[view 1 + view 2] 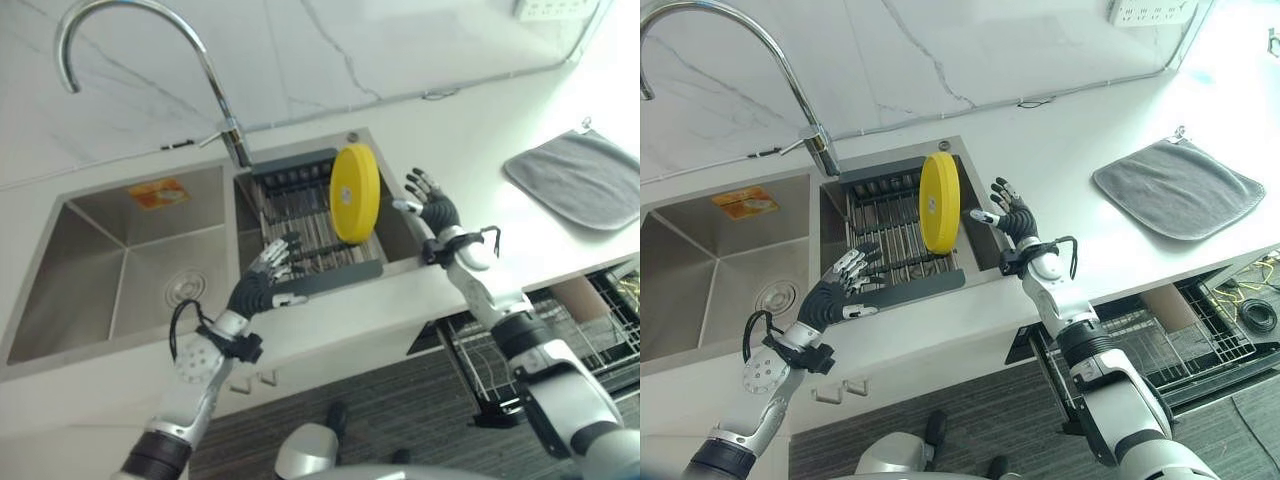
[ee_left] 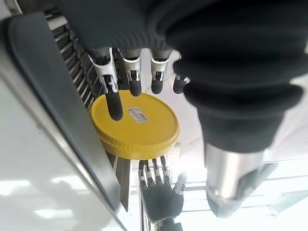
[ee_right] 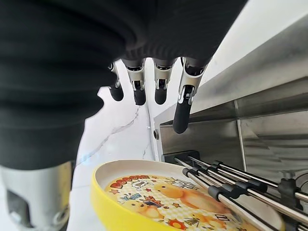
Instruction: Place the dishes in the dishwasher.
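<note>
The right hand (image 1: 436, 212) hangs over the counter edge just right of the sink's small basin, fingers spread and straight, holding nothing — palm turned toward the yellow plate (image 1: 355, 193), near it but apart. In the right wrist view the plate's inner face shows a printed cartoon picture, with the rack's bars crossing in front of it. The plate stands on edge, nearly upright, in the dark dish rack (image 1: 300, 215) that sits in the right basin of the steel sink (image 1: 110, 250); its plain back with a small label faces the left hand.

The left hand (image 1: 262, 284) is at the near edge of the same rack, fingers extended and loosely fanned over the bars, thumb by the rack's dark front rim — gripping nothing. Whether the fingertips touch the bars cannot be told.

Behind the rack a curved chrome faucet (image 1: 140, 40) rises from the white marbled counter (image 1: 450, 120). A grey folded cloth (image 1: 583, 177) lies on the counter well to the right. Below the counter on the right, the dishwasher's wire rack (image 1: 1200, 340) is pulled out over the dark floor.
</note>
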